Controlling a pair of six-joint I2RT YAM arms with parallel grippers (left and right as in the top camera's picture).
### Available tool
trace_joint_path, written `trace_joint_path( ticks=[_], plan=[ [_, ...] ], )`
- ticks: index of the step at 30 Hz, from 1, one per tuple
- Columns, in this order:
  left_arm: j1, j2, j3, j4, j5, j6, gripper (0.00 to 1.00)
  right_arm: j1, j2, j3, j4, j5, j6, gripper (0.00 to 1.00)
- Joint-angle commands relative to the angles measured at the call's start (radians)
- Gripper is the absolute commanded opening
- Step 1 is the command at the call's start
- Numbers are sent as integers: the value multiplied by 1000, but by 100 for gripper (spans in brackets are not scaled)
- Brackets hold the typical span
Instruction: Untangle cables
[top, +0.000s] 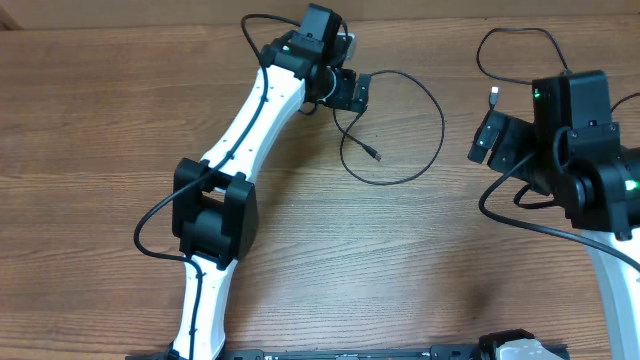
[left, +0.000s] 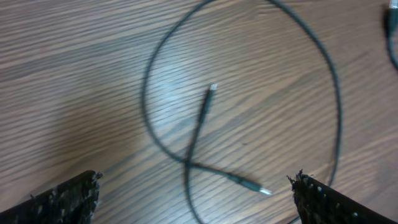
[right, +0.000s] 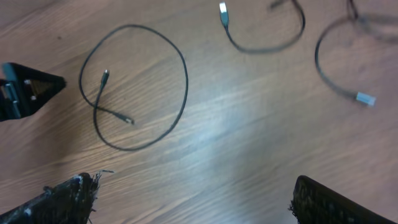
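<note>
One cable (top: 441, 125) lies in a wide loop on the wooden table, right of my left gripper (top: 352, 92). In the left wrist view the loop (left: 148, 93) crosses itself, with one plug (left: 212, 88) inside it and a silver-tipped plug (left: 261, 189) between my open left fingers (left: 196, 202). A second cable's white plug (top: 495, 97) lies just above my right gripper (top: 490, 138). The right wrist view shows the loop (right: 185, 81), the second cable (right: 261, 48) and a third cable (right: 323, 71) with a pale plug. The right gripper (right: 193, 199) is open and empty over bare wood.
The left arm (top: 240, 130) stretches diagonally from the front edge to the table's far middle. The right arm's body (top: 590, 150) fills the right side, with thick black wires curling around it. The left gripper's tip (right: 25, 90) shows at the left of the right wrist view.
</note>
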Motion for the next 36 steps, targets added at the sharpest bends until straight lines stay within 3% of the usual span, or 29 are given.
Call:
trace_joint_path(
  ticks=[1,11,19,28,36],
  plan=[
    [34,-47,-3,-22,-40,-32,98,-4,50,-31,3,-48,161,100],
    [44,-51,-3,-72,-47,-32,96,-4,279,-239,273,-207,339,100],
    [44,-51,-3,-103,-48,-31,96,-4,496,-244,343,-226,441,100],
    [43,-51,-3,-104,-47,-31,96,-4,616,-244,375,-323,444,56],
    [42,-51,-3,-111,-47,-31,96,-3,642,-288,403,-339,474,53]
  ],
)
